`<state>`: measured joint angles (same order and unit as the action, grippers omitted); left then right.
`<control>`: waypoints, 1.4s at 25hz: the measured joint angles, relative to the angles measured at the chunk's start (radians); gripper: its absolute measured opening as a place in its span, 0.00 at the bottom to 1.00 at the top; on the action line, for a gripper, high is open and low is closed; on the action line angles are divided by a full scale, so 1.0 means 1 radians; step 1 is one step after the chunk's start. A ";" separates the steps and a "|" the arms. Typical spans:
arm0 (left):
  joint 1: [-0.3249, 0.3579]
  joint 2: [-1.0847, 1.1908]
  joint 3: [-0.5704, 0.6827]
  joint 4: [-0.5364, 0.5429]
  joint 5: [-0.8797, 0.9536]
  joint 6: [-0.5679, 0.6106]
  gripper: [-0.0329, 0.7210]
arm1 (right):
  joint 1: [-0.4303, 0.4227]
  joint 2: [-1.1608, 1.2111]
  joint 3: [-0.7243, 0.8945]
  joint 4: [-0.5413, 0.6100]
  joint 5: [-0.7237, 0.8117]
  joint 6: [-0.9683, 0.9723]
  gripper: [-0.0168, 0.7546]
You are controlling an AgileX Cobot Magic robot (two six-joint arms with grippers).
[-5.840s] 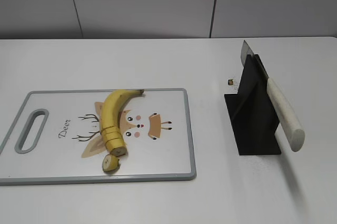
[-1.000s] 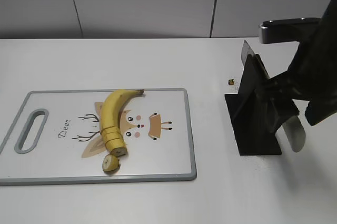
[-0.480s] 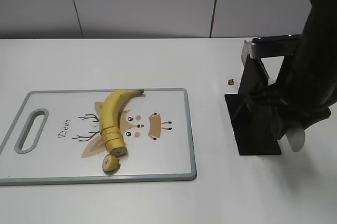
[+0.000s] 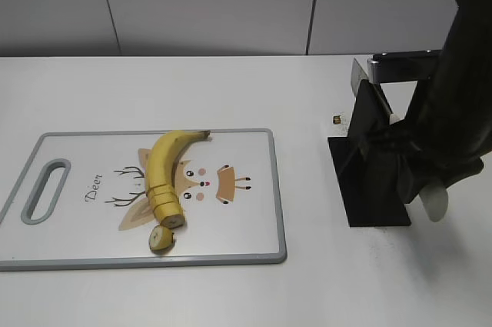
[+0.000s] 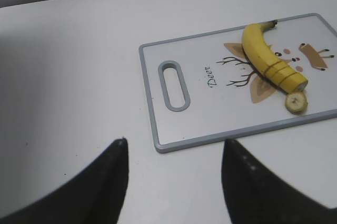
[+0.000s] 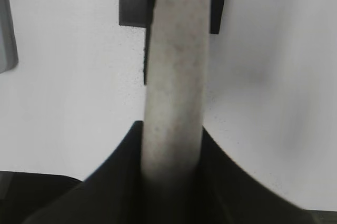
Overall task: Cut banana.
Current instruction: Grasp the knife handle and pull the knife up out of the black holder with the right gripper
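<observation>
Black right pincer [image 6: 171,153] clamps the knife's pale round handle [image 6: 174,66] in its black stand [image 4: 374,165]; a tilted lift could snag the blade there, far right of the curved yellow partly sliced banana [image 4: 163,169] on the grey-rimmed white cutting board [image 4: 246,227], while the left pincer [image 5: 174,153] hangs apart over bare white tabletop [image 5: 68,66].

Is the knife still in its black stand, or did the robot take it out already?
Still in. The knife's blade sits in the black stand, tip poking out behind. The right gripper has its jaws shut around the pale handle, not yet lifting.
</observation>
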<state>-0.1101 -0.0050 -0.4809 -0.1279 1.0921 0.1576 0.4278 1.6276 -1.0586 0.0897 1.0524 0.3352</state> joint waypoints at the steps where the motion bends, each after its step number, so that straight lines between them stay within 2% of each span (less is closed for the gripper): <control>1: 0.000 0.000 0.000 0.000 0.000 0.000 0.77 | 0.000 -0.008 0.000 0.005 0.001 0.003 0.24; 11: 0.000 0.000 0.000 0.000 0.000 0.000 0.77 | 0.000 -0.129 0.000 0.028 0.017 0.047 0.23; 29: 0.000 0.000 0.000 0.000 0.000 0.000 0.77 | 0.002 -0.346 0.000 -0.003 0.022 0.069 0.23; 35: 0.000 0.000 0.000 0.000 0.000 0.000 0.77 | 0.002 -0.376 0.000 -0.012 0.023 -0.043 0.23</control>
<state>-0.1101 -0.0050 -0.4809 -0.1279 1.0916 0.1576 0.4296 1.2514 -1.0586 0.0782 1.0755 0.2918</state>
